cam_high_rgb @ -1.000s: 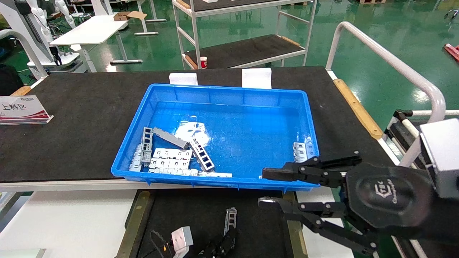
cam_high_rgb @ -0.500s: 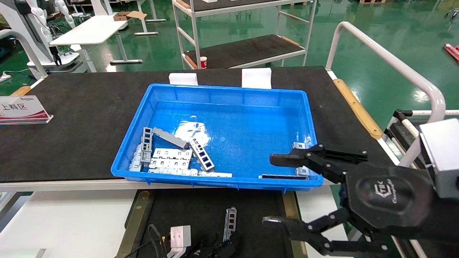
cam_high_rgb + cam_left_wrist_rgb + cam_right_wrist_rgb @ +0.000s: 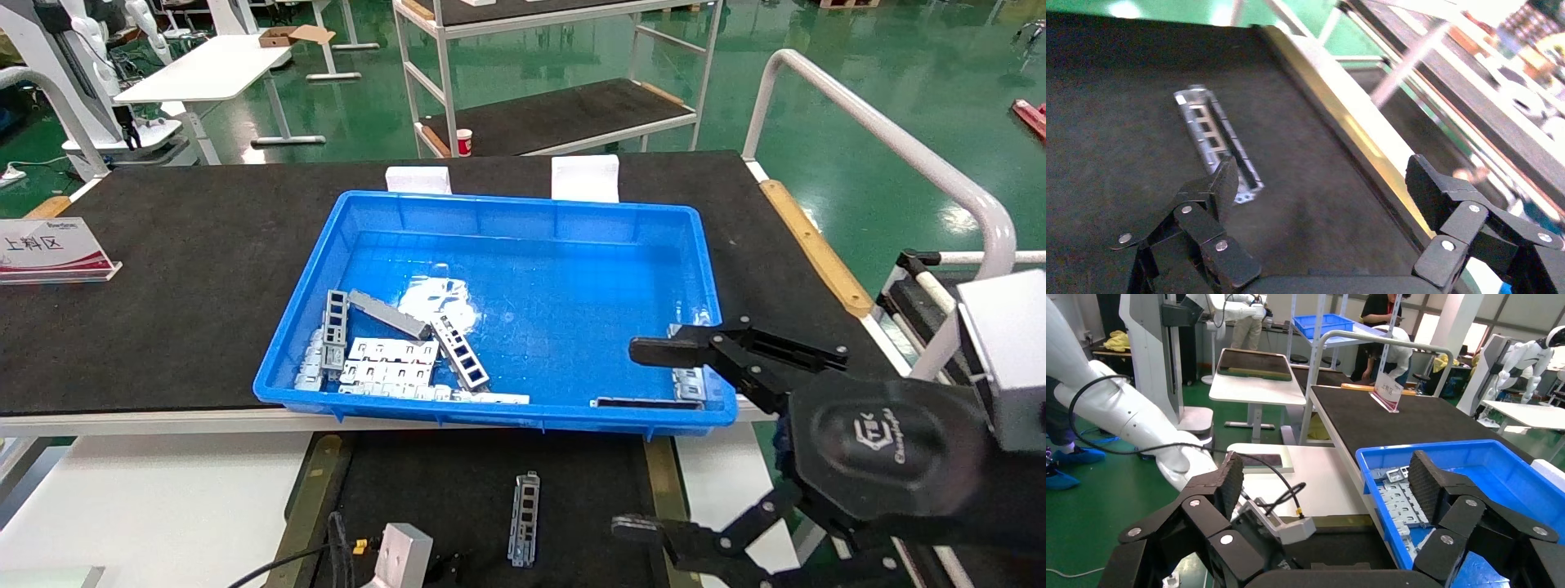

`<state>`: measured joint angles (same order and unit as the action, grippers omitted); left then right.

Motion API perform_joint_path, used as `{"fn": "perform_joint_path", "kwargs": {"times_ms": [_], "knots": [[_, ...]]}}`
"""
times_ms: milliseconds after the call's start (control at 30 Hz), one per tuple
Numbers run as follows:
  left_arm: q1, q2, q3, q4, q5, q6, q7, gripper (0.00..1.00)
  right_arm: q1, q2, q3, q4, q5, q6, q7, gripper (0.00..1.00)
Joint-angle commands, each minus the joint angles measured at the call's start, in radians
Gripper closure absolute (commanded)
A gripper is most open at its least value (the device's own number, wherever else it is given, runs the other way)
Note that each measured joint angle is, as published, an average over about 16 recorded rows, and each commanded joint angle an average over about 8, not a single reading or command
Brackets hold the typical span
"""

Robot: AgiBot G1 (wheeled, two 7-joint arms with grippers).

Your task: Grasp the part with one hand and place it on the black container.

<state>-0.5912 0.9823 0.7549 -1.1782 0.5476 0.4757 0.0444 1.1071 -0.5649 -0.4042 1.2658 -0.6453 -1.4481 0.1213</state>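
Observation:
The part point(image 3: 524, 518), a slim silver strip with rectangular cutouts, lies flat and free on the black container point(image 3: 441, 490) between its olive side rails point(image 3: 306, 506). In the left wrist view the part point(image 3: 1214, 138) lies on the black surface point(image 3: 1309, 153) just beyond my left gripper point(image 3: 1324, 184), which is open and empty. In the head view only that arm's white wrist block point(image 3: 400, 557) shows at the bottom edge. My right gripper point(image 3: 633, 439) is wide open and empty, over the blue bin's near right corner and the container's right rail.
The blue bin point(image 3: 523, 204) holds several more metal parts point(image 3: 384, 359) at its near left and a few point(image 3: 686, 380) at its near right. A sign point(image 3: 49, 249) stands far left. A white railing point(image 3: 882, 139) runs along the right.
My left gripper has let go of the part and drawn back toward me; the part now lies flat on the black container. My right gripper's jaws have spread wider.

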Motion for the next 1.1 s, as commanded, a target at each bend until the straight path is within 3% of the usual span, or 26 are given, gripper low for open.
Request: {"fn": "perform_joint_path", "kwargs": {"times_ms": [33, 267, 600, 1100], "knots": [[-0.009, -0.027, 0.007, -0.001, 0.01, 0.052, 0.006, 0.0, 0.0, 0.0, 0.0, 0.0, 0.0, 0.0, 0.0, 0.0], [-0.034, -0.111, 0.01, -0.053, 0.016, 0.188, 0.009, 0.0, 0.0, 0.0, 0.0, 0.0, 0.0, 0.0, 0.0, 0.0], [-0.074, -0.218, -0.018, -0.157, 0.0, 0.268, -0.015, 0.0, 0.0, 0.0, 0.0, 0.0, 0.0, 0.0, 0.0, 0.0], [-0.24, -0.297, -0.046, -0.173, -0.014, 0.451, -0.08, 0.0, 0.0, 0.0, 0.0, 0.0, 0.0, 0.0, 0.0, 0.0]]}}
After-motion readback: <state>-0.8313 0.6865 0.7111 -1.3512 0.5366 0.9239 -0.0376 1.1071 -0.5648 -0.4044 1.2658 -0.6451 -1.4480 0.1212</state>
